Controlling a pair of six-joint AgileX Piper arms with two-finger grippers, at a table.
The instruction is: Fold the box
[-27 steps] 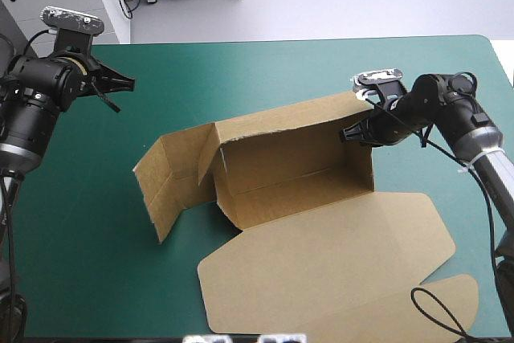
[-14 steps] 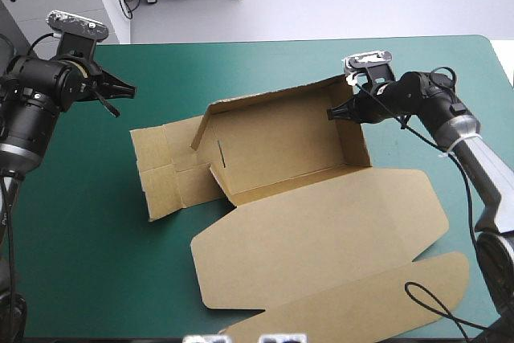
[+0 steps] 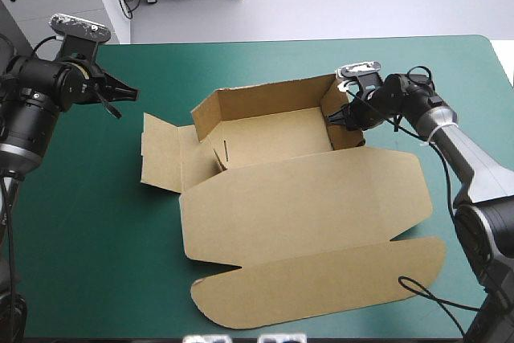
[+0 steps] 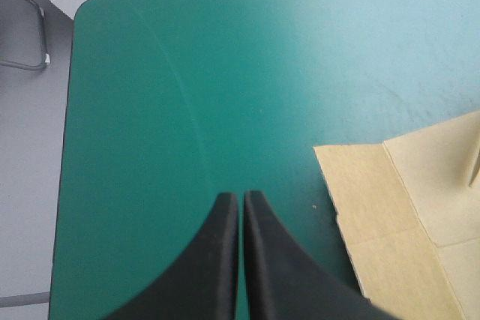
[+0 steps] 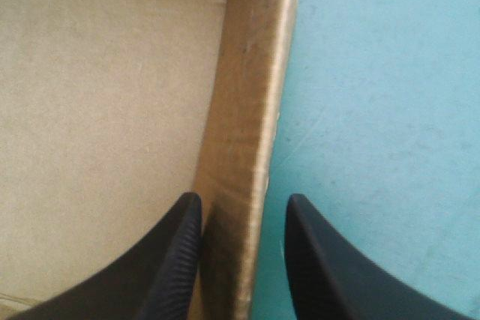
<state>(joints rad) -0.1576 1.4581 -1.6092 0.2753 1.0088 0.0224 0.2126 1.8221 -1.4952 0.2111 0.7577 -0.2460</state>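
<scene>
Brown board, the box (image 3: 273, 130) lies about mid-table on the teal-green cover (image 3: 88, 238). Its long axis runs from the table's left to its right, with the right end turned a little toward the far edge. It opens upward. Its lid (image 3: 305, 198) lies flat toward the near edge, and a rounded outer flap (image 3: 321, 291) lies beyond that, close to the table's near edge.

At the far left, the left gripper (image 3: 128, 92) hangs over bare cover, well apart from the box and pointing toward the table's right. In its wrist view the black fingers of this gripper (image 4: 240, 196) are pressed together into one arch and hold nothing. Only cover (image 4: 187, 73) lies under them, and a corner of the box's left flap (image 4: 390, 215) lies ahead and to one side.

That left flap (image 3: 161, 158) is folded outward onto the cover. Next comes the tray, with its far wall and right end wall (image 3: 347, 136) raised. Its floor shows plain board, with a short slit (image 3: 227, 150) near the left end.

The right gripper (image 3: 337, 116) sits at that right end wall. Its wrist view shows its fingers (image 5: 244, 204) standing apart and straddling the wall (image 5: 247, 110). One finger is inside the tray, close against the board. The other is outside, with a strip of cover (image 5: 375, 73) showing between it and the wall.
</scene>
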